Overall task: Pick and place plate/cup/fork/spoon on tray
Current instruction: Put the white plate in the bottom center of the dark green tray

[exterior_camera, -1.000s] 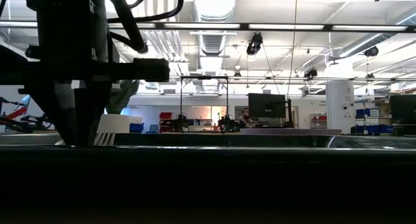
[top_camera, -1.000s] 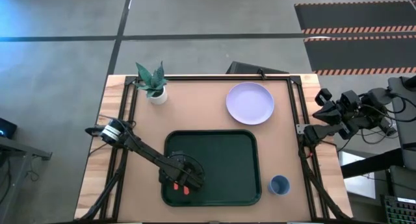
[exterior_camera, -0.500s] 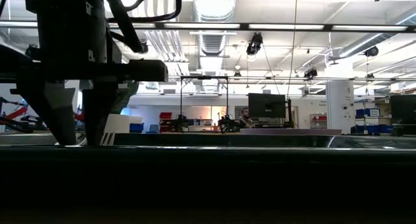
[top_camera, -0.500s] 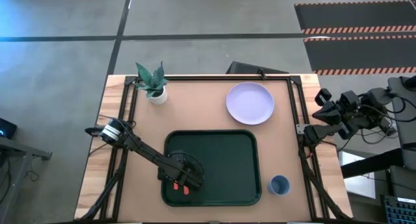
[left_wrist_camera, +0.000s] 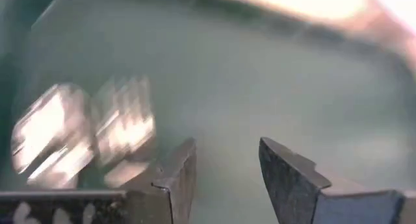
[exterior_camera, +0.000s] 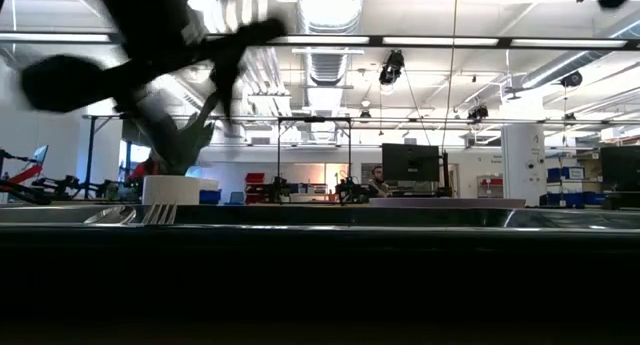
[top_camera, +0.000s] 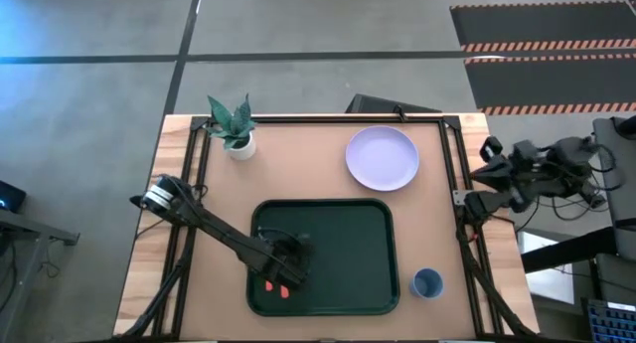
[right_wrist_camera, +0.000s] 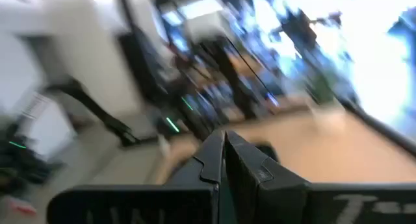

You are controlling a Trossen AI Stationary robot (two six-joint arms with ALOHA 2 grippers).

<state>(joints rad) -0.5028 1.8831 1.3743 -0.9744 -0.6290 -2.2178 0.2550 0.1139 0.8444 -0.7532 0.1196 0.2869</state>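
Tray (top_camera: 343, 254), the large dark green rectangular one with rounded corners and a raised rim, is lying on the light brown wooden table (top_camera: 298, 164) directly under the left pincer (top_camera: 286, 258), which is hanging over its near-left part with its two dark fingers (left_wrist_camera: 179, 178) spread apart and pinching nothing. Round, flat pale lavender plate (top_camera: 383, 157) is sitting on the table well beyond the left pincer and off to its right, outside the tray. Small white pot with a green leafy plant (top_camera: 237, 129) is standing at the far left corner, well apart from that pincer. Small round blue cup (top_camera: 427, 282) is resting on the table off the tray's near right corner, far to the pincer's right. Two small red-orange-handled utensils (top_camera: 275, 286) are lying side by side on the tray floor just beside the open fingers; the left wrist view is showing their silver ends blurred. Right pincer (right_wrist_camera: 224, 160) is moving above the table's right edge, fingers pressed together.
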